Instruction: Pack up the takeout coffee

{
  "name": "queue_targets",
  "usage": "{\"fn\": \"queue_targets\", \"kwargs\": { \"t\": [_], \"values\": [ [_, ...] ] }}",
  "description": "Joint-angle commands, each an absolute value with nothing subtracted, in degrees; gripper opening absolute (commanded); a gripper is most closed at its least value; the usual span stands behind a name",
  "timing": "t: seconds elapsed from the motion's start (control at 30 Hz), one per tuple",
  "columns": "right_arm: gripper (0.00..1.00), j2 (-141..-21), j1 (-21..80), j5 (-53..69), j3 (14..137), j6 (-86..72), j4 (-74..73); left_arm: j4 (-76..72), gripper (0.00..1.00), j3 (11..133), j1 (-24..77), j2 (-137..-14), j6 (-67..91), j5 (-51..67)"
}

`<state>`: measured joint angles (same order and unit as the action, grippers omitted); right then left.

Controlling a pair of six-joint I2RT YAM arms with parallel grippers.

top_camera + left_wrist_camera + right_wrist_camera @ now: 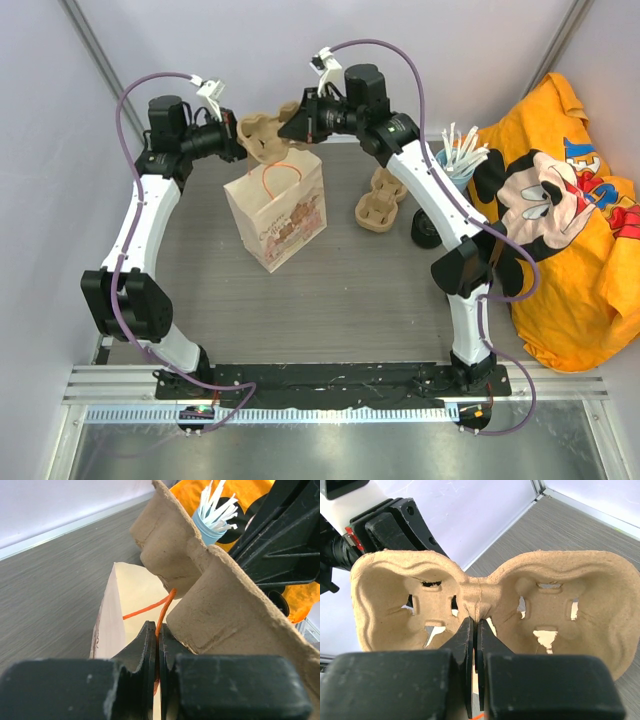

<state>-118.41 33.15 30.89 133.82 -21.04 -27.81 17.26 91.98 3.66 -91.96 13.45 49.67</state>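
My right gripper [291, 122] [476, 622] is shut on the middle ridge of an empty two-well cardboard carrier [262, 135] [580, 595], holding it in the air over the paper bag [276, 214]. My left gripper [243, 141] [157, 630] is shut on the bag's orange handle cord [165, 606], just left of the carrier [230, 610]. The bag's mouth [135, 587] stands open below. A round black cup [424, 229] sits on the table, partly hidden by the right arm. I cannot tell whether it is the takeout coffee.
A second cardboard carrier [383, 200] lies on the table right of the bag. A blue cup of white stirrers [458, 160] [212, 522] stands at the back right. An orange cartoon-print cloth [570, 220] covers the right side. White walls close in the back.
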Motion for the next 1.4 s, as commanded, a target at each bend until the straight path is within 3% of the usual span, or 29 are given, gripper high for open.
{"fn": "queue_targets", "kwargs": {
  "t": [0.0, 1.07, 1.37],
  "values": [
    [0.01, -115.14, 34.89, 31.81, 132.54, -20.39, -27.77, 16.44, 0.0, 93.6, 4.04, -89.65, 14.15, 49.04],
    [0.01, -109.16, 34.81, 41.66, 117.43, -27.25, -20.13, 18.37, 0.0, 95.97, 3.96, -90.18, 11.34, 45.35],
    [0.01, -108.28, 34.8, 42.71, 120.84, -24.88, -21.27, 18.72, 0.0, 95.36, 3.95, -89.83, 11.16, 45.35]
  ]
}}
